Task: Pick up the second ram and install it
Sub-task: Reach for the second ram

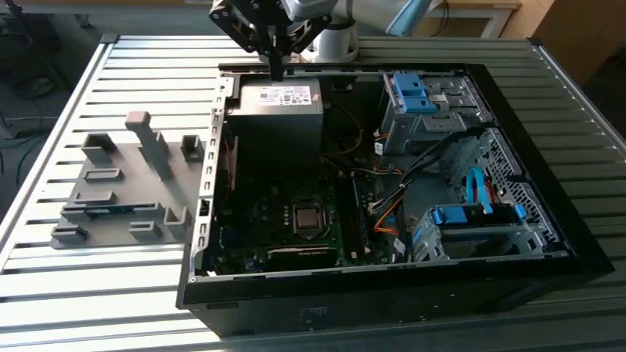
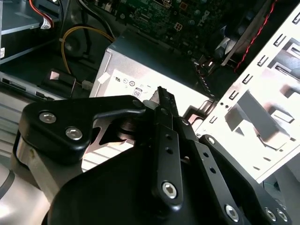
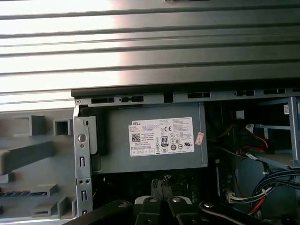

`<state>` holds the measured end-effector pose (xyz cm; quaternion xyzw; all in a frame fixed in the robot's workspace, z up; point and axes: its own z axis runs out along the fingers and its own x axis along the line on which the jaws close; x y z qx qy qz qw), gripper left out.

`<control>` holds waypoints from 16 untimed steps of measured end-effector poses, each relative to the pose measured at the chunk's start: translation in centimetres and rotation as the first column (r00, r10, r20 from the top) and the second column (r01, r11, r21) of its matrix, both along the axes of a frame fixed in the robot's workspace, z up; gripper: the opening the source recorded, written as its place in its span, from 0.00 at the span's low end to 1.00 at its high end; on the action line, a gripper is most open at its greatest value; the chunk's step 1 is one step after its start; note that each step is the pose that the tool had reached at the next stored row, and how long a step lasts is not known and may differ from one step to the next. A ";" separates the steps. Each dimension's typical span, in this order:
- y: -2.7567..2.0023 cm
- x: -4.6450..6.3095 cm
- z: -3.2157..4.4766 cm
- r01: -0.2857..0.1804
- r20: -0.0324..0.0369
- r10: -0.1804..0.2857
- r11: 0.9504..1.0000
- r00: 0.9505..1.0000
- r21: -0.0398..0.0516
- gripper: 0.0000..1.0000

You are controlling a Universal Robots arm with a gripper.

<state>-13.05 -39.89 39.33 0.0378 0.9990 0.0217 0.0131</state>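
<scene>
The second ram (image 1: 101,210) is a thin blue-green stick lying in a slot of the grey holder block (image 1: 127,187) on the exterior view's left; the first wrist view shows the second ram (image 3: 18,193) as a blue strip in the holder block (image 3: 28,154). My gripper (image 1: 277,73) hangs over the far end of the open computer case (image 1: 577,220), just above the grey power supply (image 1: 278,110) and well away from the ram. Its black fingers (image 2: 161,96) are pressed together with nothing between them. In the first wrist view, my gripper (image 3: 161,183) hovers beside the power supply (image 3: 154,159).
Inside the case lie the motherboard with its processor socket (image 1: 308,216), long memory slots (image 1: 357,213), bundled cables (image 1: 391,198) and blue-latched drive bays (image 1: 421,95). The case and holder rest on a slatted metal table (image 1: 117,66).
</scene>
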 end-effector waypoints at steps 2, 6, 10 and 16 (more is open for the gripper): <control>0.00 -0.1 0.00 0.000 0.000 0.000 1.000 1.000 0.000 0.11; 0.00 -0.2 0.00 0.000 0.000 0.000 1.000 1.000 0.000 0.11; 0.00 -0.4 0.00 0.000 0.000 0.000 1.000 1.000 0.000 0.11; 0.00 -0.8 0.00 0.000 0.000 0.000 1.000 1.000 0.000 0.11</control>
